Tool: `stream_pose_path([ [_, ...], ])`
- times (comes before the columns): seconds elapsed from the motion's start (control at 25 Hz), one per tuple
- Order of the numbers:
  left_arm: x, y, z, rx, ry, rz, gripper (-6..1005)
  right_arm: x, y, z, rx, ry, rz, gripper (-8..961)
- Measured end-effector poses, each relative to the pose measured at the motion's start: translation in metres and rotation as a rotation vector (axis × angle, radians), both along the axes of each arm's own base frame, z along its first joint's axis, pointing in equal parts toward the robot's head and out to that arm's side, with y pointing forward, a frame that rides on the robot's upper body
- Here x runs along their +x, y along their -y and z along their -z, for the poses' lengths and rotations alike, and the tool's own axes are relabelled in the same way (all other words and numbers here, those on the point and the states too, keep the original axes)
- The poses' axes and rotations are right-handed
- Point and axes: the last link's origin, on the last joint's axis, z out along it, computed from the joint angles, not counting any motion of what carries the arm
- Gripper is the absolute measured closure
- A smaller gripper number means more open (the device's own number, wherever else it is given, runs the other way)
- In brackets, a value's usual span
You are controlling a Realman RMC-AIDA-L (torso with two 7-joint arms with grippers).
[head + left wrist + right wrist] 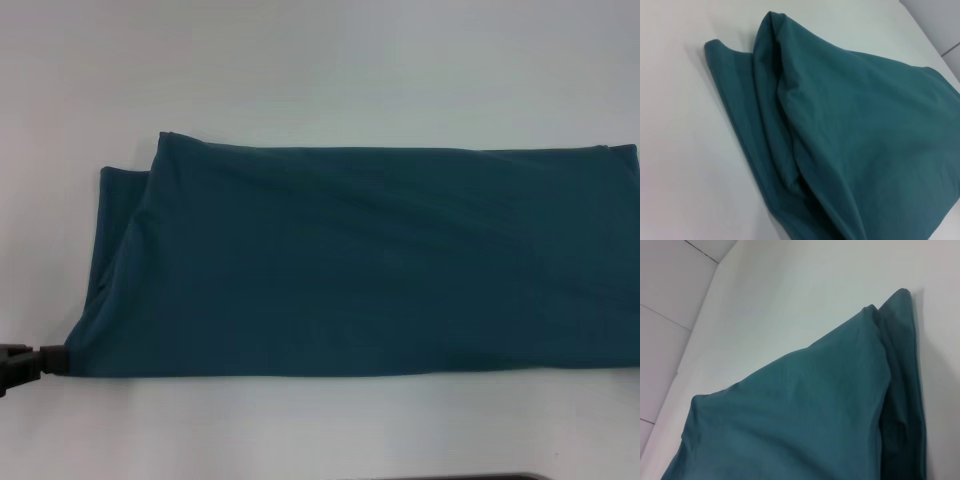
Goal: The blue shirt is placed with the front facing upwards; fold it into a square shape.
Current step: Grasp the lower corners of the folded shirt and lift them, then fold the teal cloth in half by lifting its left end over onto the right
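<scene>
The blue shirt (370, 260) lies on the white table, folded lengthwise into a long teal band that runs from left to right. No lettering or collar shows. My left gripper (55, 360) is at the shirt's near left corner, low over the table, shut on the cloth there. In the left wrist view the layered shirt end (840, 140) rises toward the camera. The right wrist view shows the shirt's other end (805, 410), also rising close to the camera. My right gripper is out of view.
The white table (300, 70) extends beyond the shirt at the back and front. A floor seam and the table's edge (700, 305) show in the right wrist view. A dark edge (500, 477) sits at the bottom of the head view.
</scene>
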Motion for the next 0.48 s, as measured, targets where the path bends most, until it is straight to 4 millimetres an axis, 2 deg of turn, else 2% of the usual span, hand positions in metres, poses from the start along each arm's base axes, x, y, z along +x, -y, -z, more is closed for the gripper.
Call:
stream_pose_path([
  [0.48,0.0033,-0.0042,-0.0007,-0.003,0.008,0.005,925,-0.0031,-0.0064,-0.0070,0.005,-0.004,-0.023,885],
])
